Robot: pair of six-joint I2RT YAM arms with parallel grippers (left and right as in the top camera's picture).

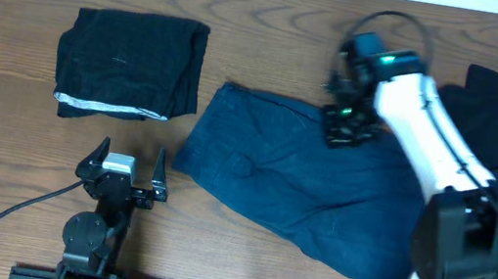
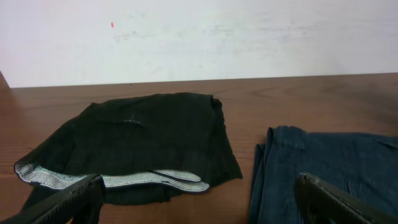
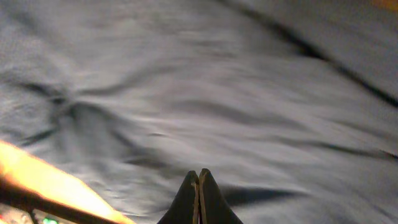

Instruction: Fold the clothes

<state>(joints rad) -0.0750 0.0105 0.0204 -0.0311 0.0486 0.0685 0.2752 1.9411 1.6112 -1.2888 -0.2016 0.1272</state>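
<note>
My right gripper (image 1: 344,129), fingertips pressed together, hangs over the blue garment (image 1: 302,182) spread on the brown wooden table (image 1: 272,54). My left gripper (image 1: 131,152) gapes wide near the folded black garment (image 1: 130,62), with a white wall (image 2: 249,37) beyond.

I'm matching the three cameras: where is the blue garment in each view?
Overhead: the blue garment lies spread right of centre, with the right gripper at its upper edge.
Left wrist: lower right, cut off by the frame edge.
Right wrist: fills nearly the whole picture, beyond the shut jaws.
Shared landmark: the folded black garment beside it, in overhead and left wrist only.
</note>
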